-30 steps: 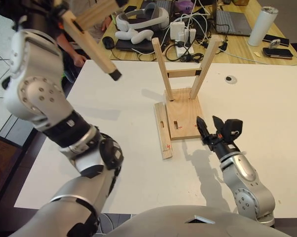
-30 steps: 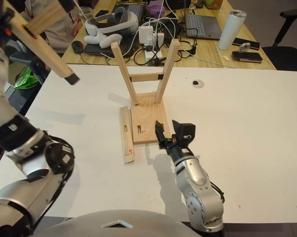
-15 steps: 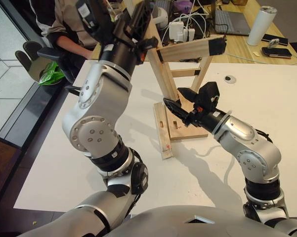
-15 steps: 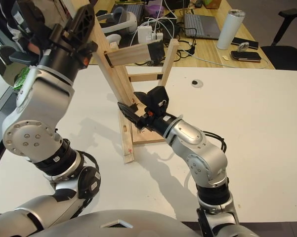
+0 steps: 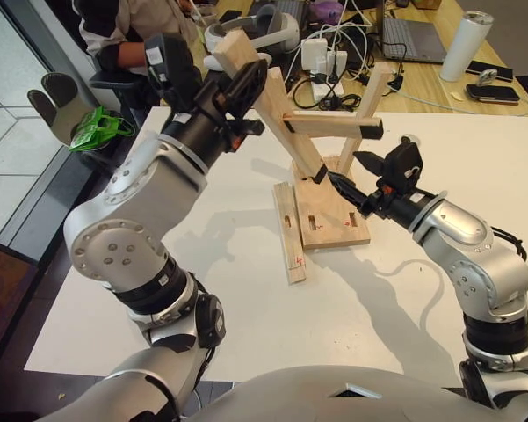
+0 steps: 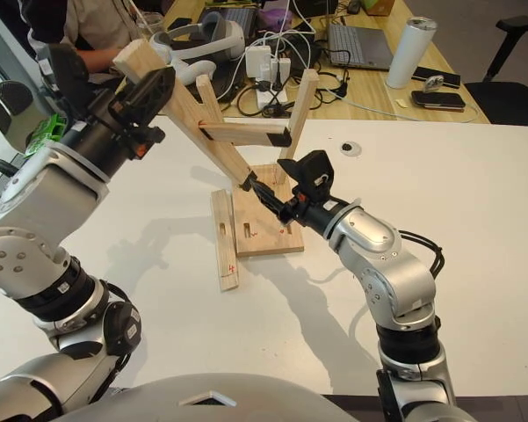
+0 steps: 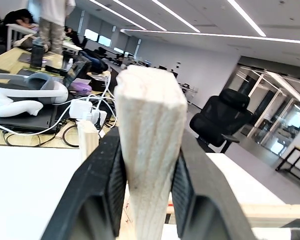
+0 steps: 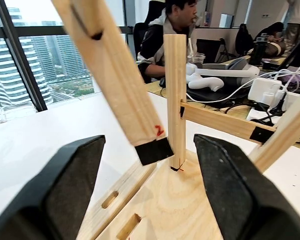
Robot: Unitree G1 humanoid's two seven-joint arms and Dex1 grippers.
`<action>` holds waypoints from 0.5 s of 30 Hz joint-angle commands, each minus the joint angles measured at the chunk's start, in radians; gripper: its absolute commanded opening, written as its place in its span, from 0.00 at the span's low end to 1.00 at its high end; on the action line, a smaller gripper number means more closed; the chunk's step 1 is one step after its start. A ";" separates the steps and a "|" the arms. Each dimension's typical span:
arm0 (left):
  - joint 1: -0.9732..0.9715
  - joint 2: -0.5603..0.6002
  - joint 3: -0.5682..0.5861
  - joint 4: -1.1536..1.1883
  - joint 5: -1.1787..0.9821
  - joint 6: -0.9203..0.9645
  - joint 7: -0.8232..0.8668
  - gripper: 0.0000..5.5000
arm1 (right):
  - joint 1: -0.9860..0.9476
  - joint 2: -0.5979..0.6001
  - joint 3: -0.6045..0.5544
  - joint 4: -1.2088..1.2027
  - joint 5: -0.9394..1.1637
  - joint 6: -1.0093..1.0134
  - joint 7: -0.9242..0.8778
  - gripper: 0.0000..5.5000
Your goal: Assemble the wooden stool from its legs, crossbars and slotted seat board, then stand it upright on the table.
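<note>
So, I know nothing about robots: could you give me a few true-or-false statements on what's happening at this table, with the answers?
1. The left arm's jaws are clamped on a wooden leg. True.
2. That leg is held bolt upright. False: it is tilted, its dark-tipped lower end near the seat board.
3. The right arm's jaws are shut on the seat board. False: they stand open and empty, short of the held leg's lower end.
4. Two standing legs rise from the seat board. True.
5. The loose slotted strip lies on the table beside the seat board. True.
</note>
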 commanded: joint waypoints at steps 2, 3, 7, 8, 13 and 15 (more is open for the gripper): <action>-0.072 -0.015 0.028 0.059 -0.024 -0.056 0.095 0.19 | 0.050 -0.046 0.031 -0.053 0.009 -0.007 0.068 0.60; -0.071 -0.008 0.031 0.063 -0.028 -0.058 0.106 0.19 | 0.066 -0.062 0.038 -0.064 0.009 -0.001 0.082 0.60; 0.039 -0.014 0.031 0.001 -0.070 -0.025 0.201 0.19 | 0.151 -0.143 0.055 -0.119 -0.035 0.068 0.070 0.60; 0.095 -0.047 0.028 -0.035 -0.088 -0.020 0.253 0.19 | 0.175 -0.138 0.049 -0.131 -0.062 0.104 0.016 0.60; 0.319 -0.180 -0.055 -0.174 -0.108 -0.047 0.445 0.19 | 0.250 0.053 -0.026 -0.154 -0.154 0.263 -0.288 0.60; 0.351 -0.192 -0.089 -0.179 -0.073 -0.065 0.469 0.19 | 0.249 0.191 -0.100 -0.132 -0.167 0.296 -0.412 0.60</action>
